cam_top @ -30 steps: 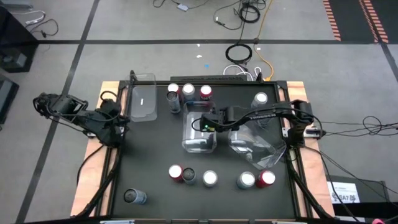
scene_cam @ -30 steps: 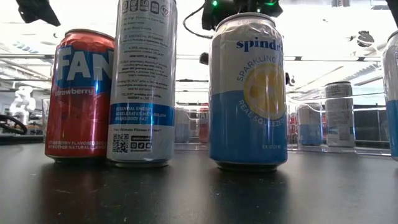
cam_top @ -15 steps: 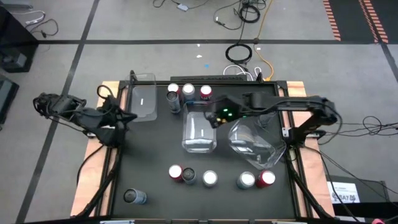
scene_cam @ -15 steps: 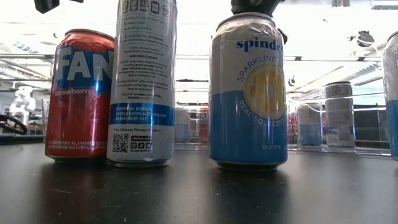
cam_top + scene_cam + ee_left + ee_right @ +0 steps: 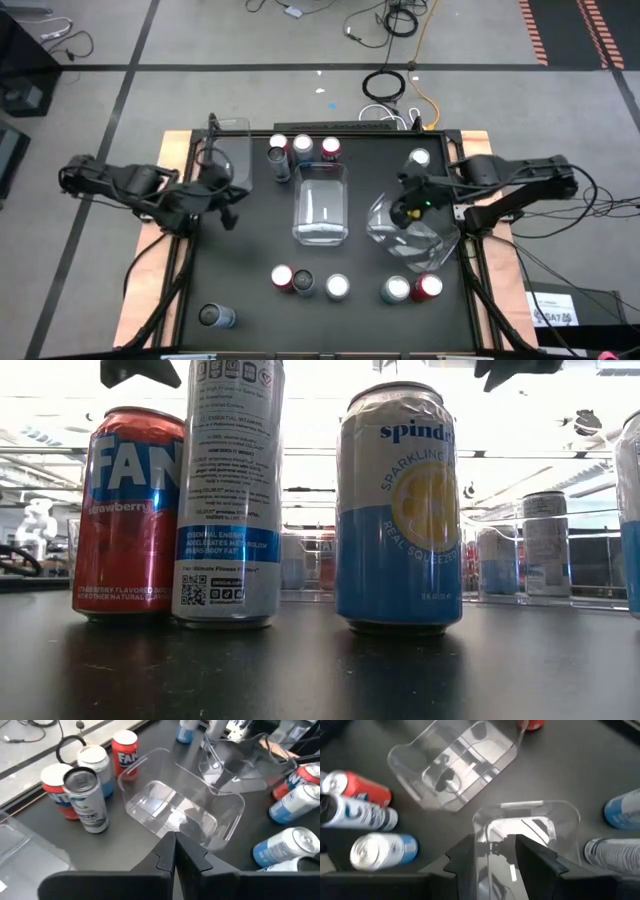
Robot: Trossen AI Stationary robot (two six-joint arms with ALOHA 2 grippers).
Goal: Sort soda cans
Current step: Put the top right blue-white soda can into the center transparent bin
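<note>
Soda cans stand upright in groups. Four are at the far edge (image 5: 303, 149), one at the far right (image 5: 419, 159), several in a near row (image 5: 338, 287), and one at the near left (image 5: 215, 317). The low view shows a red can (image 5: 128, 515), a tall silvery can (image 5: 228, 490) and a blue can (image 5: 398, 510) close up. My left gripper (image 5: 233, 212) (image 5: 174, 851) is shut and holds nothing, left of the centre bin (image 5: 322, 205). My right gripper (image 5: 405, 207) (image 5: 495, 840) hangs open, high over the tilted right bin (image 5: 527, 820).
Three clear plastic bins are on the dark table. One is at the far left (image 5: 230, 152), one stands in the middle, and one sits askew at the right (image 5: 412, 240) beside the near-right cans. Bare tabletop lies between the centre bin and the near row of cans.
My right gripper has left the centre bin, risen and swung toward the table's right edge, rolling as it went, and now hangs over the right bin. My left gripper has moved from the left edge toward the table's middle. No bin or can has moved.
</note>
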